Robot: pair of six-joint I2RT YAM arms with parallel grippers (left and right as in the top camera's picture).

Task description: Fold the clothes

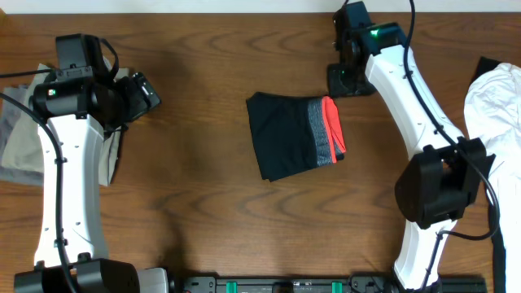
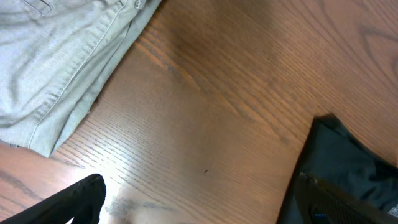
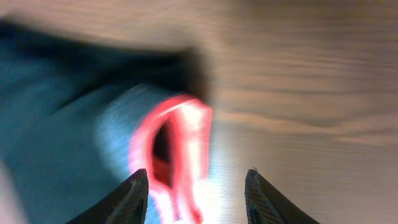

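On the wooden counter (image 1: 203,228) the black pants (image 1: 285,138) lay folded, the right pincer (image 3: 196,196) spread empty by their red waistband (image 1: 330,129), the left pincer (image 2: 199,208) spread wide beside the khaki trousers (image 2: 56,56), seemingly parked clear.

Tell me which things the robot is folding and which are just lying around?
For the job:
- black pants, folded small in the middle, with a grey waistband edged in red-orange

Just lying about:
- tan trousers, folded flat at the far left
- white cloth, crumpled at the far right; it might be clothes too, but I can't tell
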